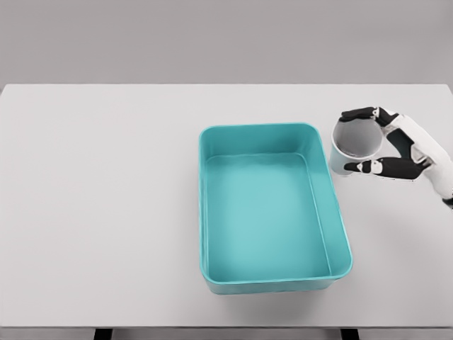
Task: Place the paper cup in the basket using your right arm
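**Right hand wrapped on paper cup, just off the basket's far right corner**

Landmark: teal basket point(273, 278), a rectangular tub with rounded corners. Sits on the white table point(99, 212), a little right of the table's middle, long axis running away from the camera. Inside shows only its own teal floor.

Paper cup point(352, 150): white, mouth open toward the camera and upward, so the grey inner wall is visible. Position: immediately right of the basket's far right corner, outside the rim. The cup's left edge looks to meet or nearly meet the basket's outer wall; contact cannot be settled from this view. Whether the cup's base rests on the table or is lifted cannot be told either.

Right hand point(396, 145): arm enters from the right edge of the head view, to the right of the basket. Fingers clamped around the cup. One dark-tipped finger point(359, 113) curls over the far side of the cup's rim; another dark digit point(386, 168) presses along the near side of the cup wall. The cup sits between them, the palm to its right.

Left arm: does not show in the view.

Table beyond the basket's left side: plain white surface out to the edge. Grey backdrop behind the table's far edge.
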`<act>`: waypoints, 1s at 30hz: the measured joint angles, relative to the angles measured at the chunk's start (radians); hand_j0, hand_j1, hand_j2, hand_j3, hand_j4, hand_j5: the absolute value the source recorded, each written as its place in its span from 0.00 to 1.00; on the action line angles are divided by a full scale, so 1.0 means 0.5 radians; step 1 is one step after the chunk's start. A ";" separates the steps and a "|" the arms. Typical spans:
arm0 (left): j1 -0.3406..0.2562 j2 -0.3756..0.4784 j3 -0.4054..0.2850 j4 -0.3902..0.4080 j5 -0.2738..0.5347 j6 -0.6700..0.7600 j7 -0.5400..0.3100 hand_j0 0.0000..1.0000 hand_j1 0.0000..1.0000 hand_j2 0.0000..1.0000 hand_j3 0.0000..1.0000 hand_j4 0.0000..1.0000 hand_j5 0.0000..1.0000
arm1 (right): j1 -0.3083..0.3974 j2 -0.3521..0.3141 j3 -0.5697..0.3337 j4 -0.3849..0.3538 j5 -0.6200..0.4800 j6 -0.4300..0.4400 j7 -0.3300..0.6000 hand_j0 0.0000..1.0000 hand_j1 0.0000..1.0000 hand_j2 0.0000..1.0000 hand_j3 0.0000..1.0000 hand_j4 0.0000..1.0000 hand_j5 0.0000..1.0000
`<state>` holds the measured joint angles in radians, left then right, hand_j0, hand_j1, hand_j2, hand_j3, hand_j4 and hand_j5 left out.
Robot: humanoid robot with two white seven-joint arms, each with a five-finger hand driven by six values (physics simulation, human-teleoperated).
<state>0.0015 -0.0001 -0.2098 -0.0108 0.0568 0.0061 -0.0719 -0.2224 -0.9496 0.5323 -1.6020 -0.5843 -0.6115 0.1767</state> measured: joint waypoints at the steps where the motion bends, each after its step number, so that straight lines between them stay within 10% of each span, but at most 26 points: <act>1: 0.000 0.000 0.000 0.000 0.000 0.000 0.000 1.00 1.00 1.00 1.00 1.00 1.00 | -0.037 0.011 0.017 0.000 0.001 0.000 0.000 0.70 0.70 0.70 0.70 0.70 0.70; 11: 0.000 0.000 0.000 0.000 0.000 0.000 0.000 1.00 1.00 1.00 1.00 1.00 1.00 | -0.273 0.169 0.214 0.002 0.115 0.000 0.000 0.70 0.70 0.70 0.70 0.70 0.70; 20: 0.000 0.000 0.001 0.000 0.000 0.000 0.000 1.00 1.00 1.00 1.00 1.00 1.00 | -0.482 0.298 0.350 0.012 0.800 -0.001 -0.055 1.00 1.00 1.00 1.00 1.00 1.00; 30: 0.000 0.000 0.000 0.000 0.000 0.000 0.000 1.00 1.00 1.00 1.00 1.00 1.00 | -0.810 0.349 0.480 0.044 1.087 0.000 -0.073 1.00 1.00 1.00 1.00 1.00 1.00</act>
<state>0.0015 0.0000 -0.2099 -0.0107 0.0568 0.0061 -0.0719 -0.6274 -0.7749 0.7723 -1.5798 -0.0410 -0.6116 0.1403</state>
